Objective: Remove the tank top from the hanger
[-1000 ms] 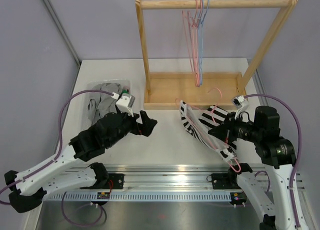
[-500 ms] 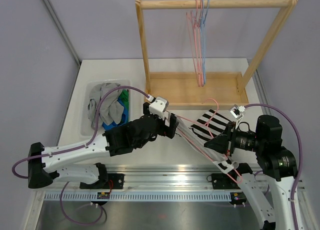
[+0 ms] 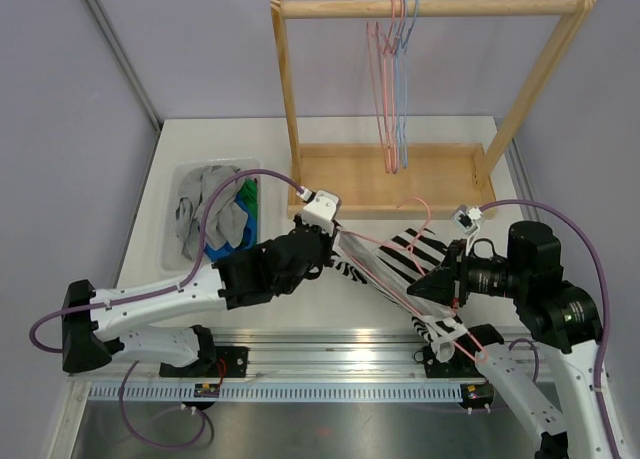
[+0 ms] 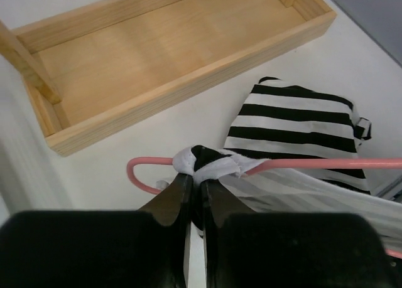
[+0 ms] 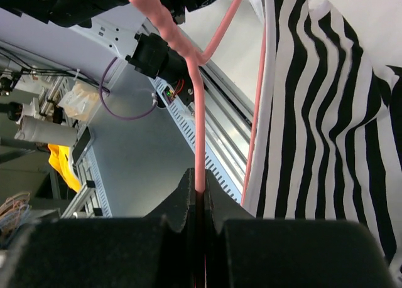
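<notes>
Tank top (image 4: 295, 122) is trailing toward four o'clock from your left claw (image 4: 196, 178), closed on its strap, while your right claw (image 5: 200, 189) is clamping the hanger (image 5: 198, 131).

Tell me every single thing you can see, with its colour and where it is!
tank top: one, black-and-white stripes, on the held hanger
held hanger: one, pink, between the two grippers
spare hangers: several, pink and blue, on the rack's rail
rack: one, light wood, back of table
bin: one, pale, left of rack
clothes: a heap, grey, green, blue, in bin
table: one, white, under everything
left gripper: one, black, shut on tank top
right gripper: one, black, shut on held hanger
</notes>
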Available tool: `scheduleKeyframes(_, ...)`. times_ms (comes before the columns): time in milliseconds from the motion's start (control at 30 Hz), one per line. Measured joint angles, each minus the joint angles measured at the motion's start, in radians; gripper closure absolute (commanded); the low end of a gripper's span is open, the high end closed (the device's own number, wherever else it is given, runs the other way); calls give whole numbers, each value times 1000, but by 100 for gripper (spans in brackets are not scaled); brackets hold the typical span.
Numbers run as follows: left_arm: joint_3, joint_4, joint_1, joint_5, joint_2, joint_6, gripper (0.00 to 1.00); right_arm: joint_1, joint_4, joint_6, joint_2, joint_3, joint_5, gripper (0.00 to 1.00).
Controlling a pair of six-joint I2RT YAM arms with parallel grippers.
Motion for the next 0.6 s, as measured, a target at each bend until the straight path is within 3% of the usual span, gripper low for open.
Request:
scheduleKeyframes(167, 9, -132, 34, -112, -54, -34, 100, 172, -44, -71, 104, 78, 87, 100)
scheduleKeyframes(300, 30, -237, 180, -135, -145, -84, 100, 289, -63, -136, 180, 142, 109, 100)
scheduleKeyframes(467, 69, -327, 338, -37, -216, -153, 100, 299, 35, -201, 194, 155, 117, 100)
scheduleKeyframes(600, 80, -366, 367, 37, -200, -182, 100, 302, 123, -217, 127, 145, 142, 100)
